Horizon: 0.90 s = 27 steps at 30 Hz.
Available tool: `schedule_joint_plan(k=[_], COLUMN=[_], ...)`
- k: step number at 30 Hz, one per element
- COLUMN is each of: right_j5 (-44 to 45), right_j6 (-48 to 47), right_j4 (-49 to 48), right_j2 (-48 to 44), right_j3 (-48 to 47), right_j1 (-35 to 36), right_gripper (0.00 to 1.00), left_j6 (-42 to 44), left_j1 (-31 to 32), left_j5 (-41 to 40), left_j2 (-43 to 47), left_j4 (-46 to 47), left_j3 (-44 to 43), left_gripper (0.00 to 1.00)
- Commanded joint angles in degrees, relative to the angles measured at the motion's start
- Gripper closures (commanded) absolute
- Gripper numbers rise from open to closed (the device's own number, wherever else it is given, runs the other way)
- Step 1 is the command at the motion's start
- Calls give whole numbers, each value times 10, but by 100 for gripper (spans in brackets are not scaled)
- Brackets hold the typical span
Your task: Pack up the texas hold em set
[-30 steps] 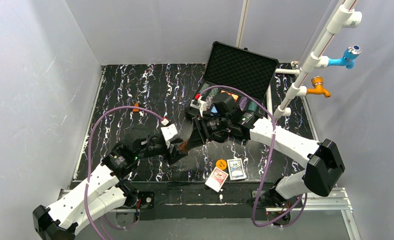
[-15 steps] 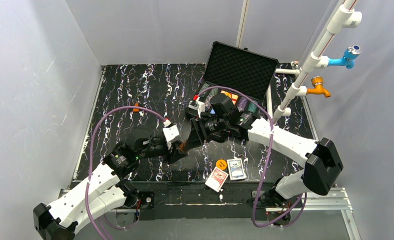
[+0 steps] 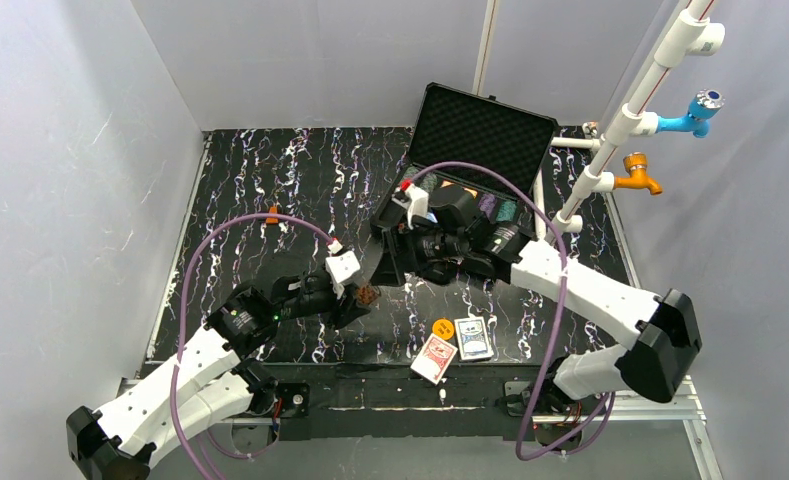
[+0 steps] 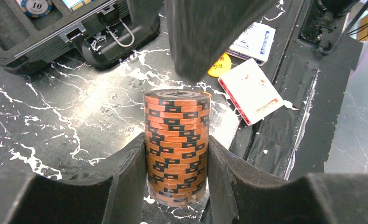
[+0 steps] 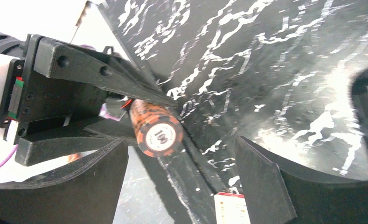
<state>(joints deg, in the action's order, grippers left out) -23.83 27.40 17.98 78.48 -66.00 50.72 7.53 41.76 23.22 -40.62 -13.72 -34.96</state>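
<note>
Chip stack [image 4: 177, 135] in left tool [image 4: 176, 142], case [image 3: 485, 135] behind

Showing "100" on the white centre of the orange chip stack [image 5: 159, 133], seen end-on in the right wrist view. Showing "10" on a pale chip [image 4: 35, 6] lying in the case [image 4: 42, 43]. Carrying "BIG" on the orange disc [image 4: 219, 66]. Printing on the red deck [image 4: 252, 91] being too small to read.

Black marble-look tabletop [image 3: 270, 170] with white veins. On it: an open black hard case [image 3: 482, 130] at the back, right of centre. By the near edge, a red card deck [image 3: 435, 358], blue card deck [image 3: 474, 338] and orange round disc [image 3: 443, 327] sit close together. A small orange piece [image 3: 272, 214] lies alone off left.
</note>
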Motion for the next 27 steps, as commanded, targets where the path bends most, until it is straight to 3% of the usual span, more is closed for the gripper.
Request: schedule_joint_plan(k=[1, 9, 23, 27], right_j5=[158, 329, 413, 450], right_j6=[-26, -32, -82, -54], right_j4=[40, 93, 134, 144], right_j2=[-56, -88, -95, -100], right_j3=[-3, 21, 38, 46], right_j1=[2, 2, 1, 1], right_gripper=[8, 4, 2, 0], left_j6=[0, -28, -55, -52], left_j1=[1, 1, 0, 0], left_j5=[-30, -74, -118, -145], left_j2=[10, -38, -144, -184], left_j4=[11, -28, -70, -74], left_j3=[-23, -76, -165, -194], left_gripper=[100, 100, 100, 100])
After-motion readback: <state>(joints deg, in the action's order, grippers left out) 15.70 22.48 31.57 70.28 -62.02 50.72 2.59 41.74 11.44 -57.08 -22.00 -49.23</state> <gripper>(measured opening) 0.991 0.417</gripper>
